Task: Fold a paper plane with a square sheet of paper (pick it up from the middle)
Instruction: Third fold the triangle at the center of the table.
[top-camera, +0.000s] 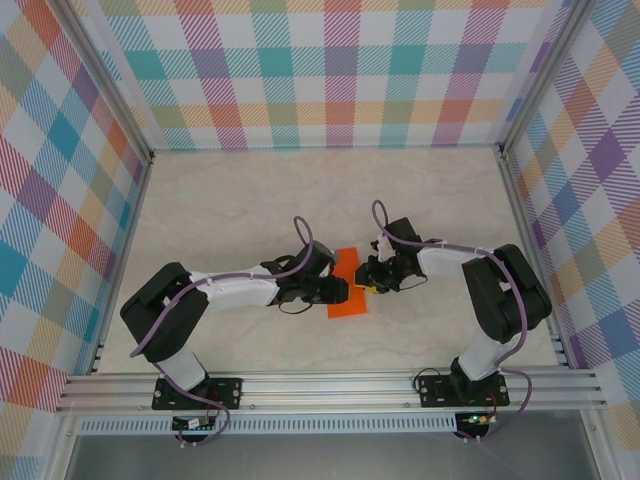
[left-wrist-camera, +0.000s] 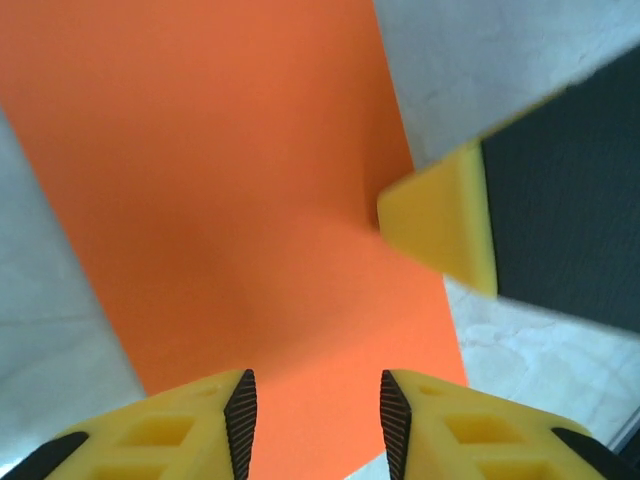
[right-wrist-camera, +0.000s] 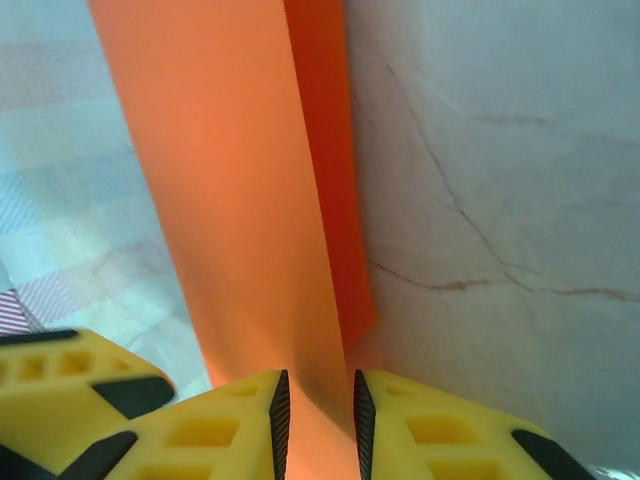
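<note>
The square sheet of paper (top-camera: 347, 303) is bright orange and lies folded into a narrow strip on the table between my two grippers. In the left wrist view the sheet (left-wrist-camera: 230, 180) lies flat under my left gripper (left-wrist-camera: 317, 415), whose jaws stand well apart over it with nothing pinched. A yellow fingertip (left-wrist-camera: 440, 225) of the right gripper rests at the sheet's right edge. In the right wrist view a lighter top layer (right-wrist-camera: 220, 180) overlaps a darker strip (right-wrist-camera: 335, 150). My right gripper (right-wrist-camera: 320, 420) has its jaws narrowly apart over that top layer. A paper plane is out of view.
The pale marble tabletop (top-camera: 250, 200) spreads around the paper, with checked walls (top-camera: 330, 70) on three sides. An aluminium rail (top-camera: 330, 385) runs along the near edge where both arm bases are bolted. Purple cables loop over both arms.
</note>
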